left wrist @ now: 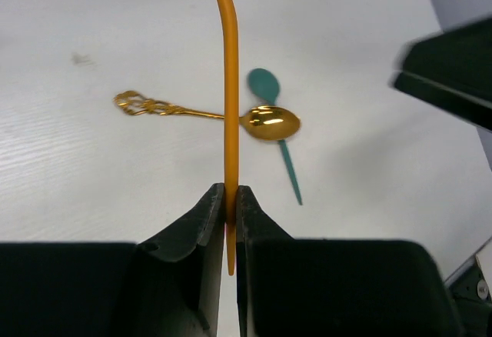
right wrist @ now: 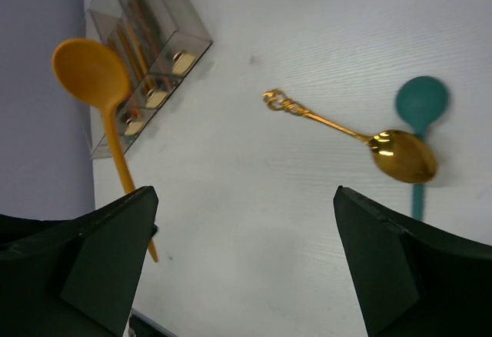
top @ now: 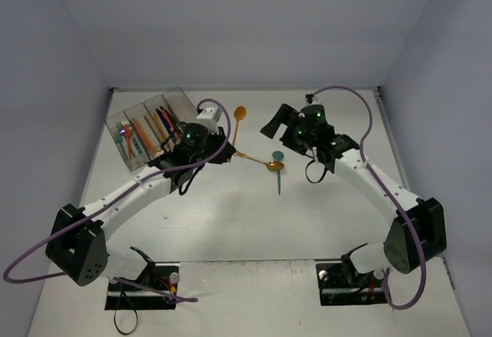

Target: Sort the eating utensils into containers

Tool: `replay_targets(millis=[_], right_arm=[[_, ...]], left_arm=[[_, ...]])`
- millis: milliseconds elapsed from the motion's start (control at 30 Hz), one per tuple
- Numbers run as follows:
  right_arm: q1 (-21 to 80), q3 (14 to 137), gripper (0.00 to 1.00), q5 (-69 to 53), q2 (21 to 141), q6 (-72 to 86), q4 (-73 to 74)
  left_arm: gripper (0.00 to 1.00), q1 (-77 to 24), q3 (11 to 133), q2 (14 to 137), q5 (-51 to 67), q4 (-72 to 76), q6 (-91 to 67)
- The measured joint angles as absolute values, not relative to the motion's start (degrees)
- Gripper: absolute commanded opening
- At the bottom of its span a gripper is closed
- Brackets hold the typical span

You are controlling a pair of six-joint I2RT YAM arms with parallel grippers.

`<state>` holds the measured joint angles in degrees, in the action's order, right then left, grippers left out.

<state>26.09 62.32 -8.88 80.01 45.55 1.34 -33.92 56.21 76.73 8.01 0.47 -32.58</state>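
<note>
**Orange spoon pinched by left gripper, two spoons loose on desk**

The left gripper (left wrist: 229, 195) is pressed together on the tail end of the orange spoon (left wrist: 227, 60). The spoon is lifted off the desk (top: 231, 221), bowl pointing away from the gripper.

The spoon looks like thin plastic: light and probably a bit bendy. Held this far back, the long handle may pivot in the pinch.

The right gripper (right wrist: 244, 198) is spread wide and holds nothing. It hangs over the gold spoon (right wrist: 400, 155) and teal spoon (right wrist: 421, 102).

The gold spoon looks like metal: heavier, stiff, glossy and likely slippery. Its bowl lies across the teal spoon's neck. Best hold is probably mid-handle, clear of the teal one.

The teal spoon is slim and flat on the desk, so it looks hard to get under.

The containers (top: 178, 102) sit at the far left and already hold several utensils.
</note>
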Motion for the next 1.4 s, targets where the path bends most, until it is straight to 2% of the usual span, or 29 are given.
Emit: replay_targets(millis=[233,633,800,867,967,1200,1400], right_arm=[[16.46,60.11,1.0,-7.48,74.81,38.88,6.69],[15.33,56.57,1.0,-8.46,72.25,31.3,10.37],[15.33,55.91,1.0,-8.62,72.23,29.59,11.41],[15.32,55.8,1.0,-8.62,72.2,29.03,11.52],[15.29,55.6,1.0,-8.62,72.2,28.35,11.77],[15.03,55.11,1.0,-8.62,72.2,26.9,12.25],[14.21,54.98,1.0,-9.12,72.2,24.91,12.29]], left_arm=[[0.0,-21.44,64.52,83.7,4.1,-8.54,-36.9],[0.01,-10.1,92.94,111.15,0.3,-16.18,-40.14],[0.21,-8.97,98.59,119.15,-0.09,-19.5,-39.44],[0.33,-8.93,99.8,120.5,-0.17,-20.83,-38.97],[0.43,-8.94,100.98,121.02,-0.05,-21.58,-38.2],[0.45,-9.6,100.59,118.39,1.49,-21.72,-33.15],[0.46,-13.18,97.16,112.64,11.44,-18.69,-15.23]])
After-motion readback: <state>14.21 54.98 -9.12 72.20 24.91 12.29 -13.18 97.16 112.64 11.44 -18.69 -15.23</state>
